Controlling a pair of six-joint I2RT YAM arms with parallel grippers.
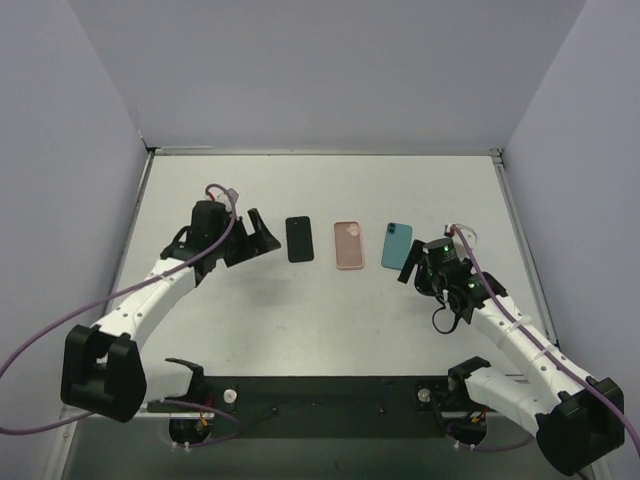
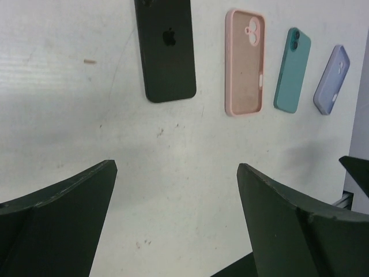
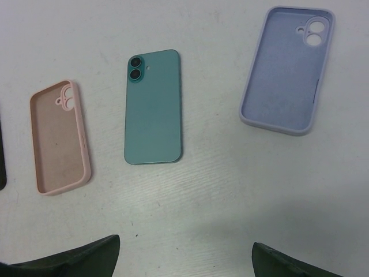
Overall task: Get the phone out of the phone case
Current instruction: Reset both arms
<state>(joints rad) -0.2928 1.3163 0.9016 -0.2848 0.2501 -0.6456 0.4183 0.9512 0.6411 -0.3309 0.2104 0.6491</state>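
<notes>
A black phone (image 1: 300, 239) lies back up on the table, also in the left wrist view (image 2: 167, 52). To its right lie an empty pink case (image 1: 348, 245) (image 2: 245, 62) (image 3: 59, 138) and a bare teal phone (image 1: 396, 245) (image 2: 292, 70) (image 3: 153, 107), back up. An empty lavender case (image 3: 288, 69) (image 2: 331, 81) lies right of the teal phone; my right arm hides it in the top view. My left gripper (image 1: 268, 233) (image 2: 176, 167) is open and empty, just left of the black phone. My right gripper (image 1: 412, 272) (image 3: 185, 243) is open and empty, near the teal phone.
The white table (image 1: 330, 320) is walled on the left, back and right. A black base plate (image 1: 320, 395) runs along the near edge between the arm mounts. Purple cables trail from both arms.
</notes>
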